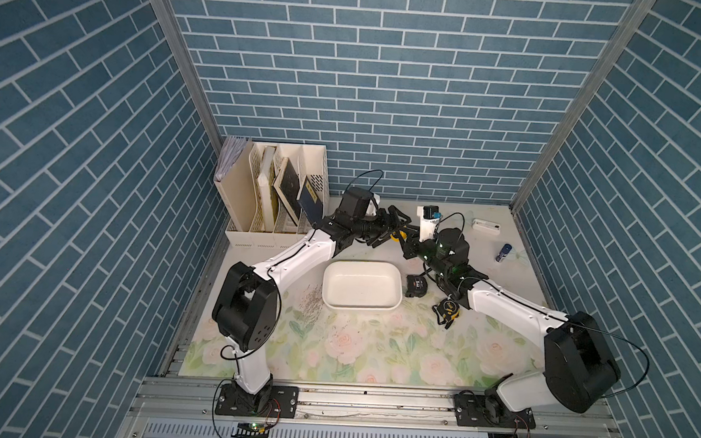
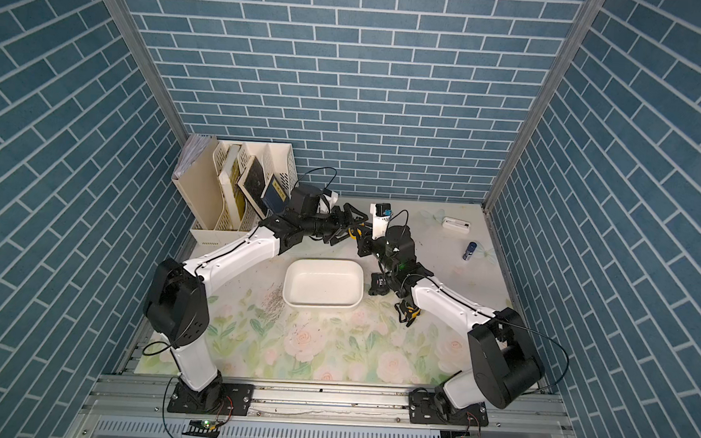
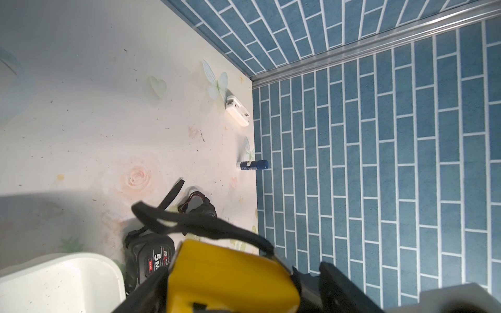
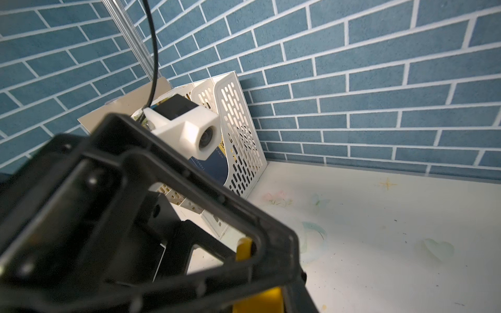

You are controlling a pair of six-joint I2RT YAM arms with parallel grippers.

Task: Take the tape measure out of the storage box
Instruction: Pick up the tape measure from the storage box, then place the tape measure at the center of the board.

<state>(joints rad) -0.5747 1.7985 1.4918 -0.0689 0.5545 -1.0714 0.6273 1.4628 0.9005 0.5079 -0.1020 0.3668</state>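
In both top views the storage box (image 1: pixel 359 288) (image 2: pixel 322 286) sits empty on the tabletop (image 1: pixel 374 353). The yellow tape measure (image 1: pixel 397 235) hangs in the air just beyond the box's far rim. It is caught between the left gripper (image 1: pixel 393 229) and the right gripper (image 1: pixel 408 241), which meet nose to nose. I read this as a hand-off toward the right side, where a black tape measure (image 1: pixel 415 286) and a yellow-and-black tape measure (image 1: pixel 447 311) lie beside the box. The left gripper's jaws stand spread, released. The left wrist view has the yellow tape measure (image 3: pixel 230 276) close under the camera, its black strap (image 3: pixel 189 222) looping free. In the right wrist view the left gripper's spread frame crosses a sliver of yellow. The right gripper is clenched, apparently on the yellow tape measure, so it likely carries the weight alone.
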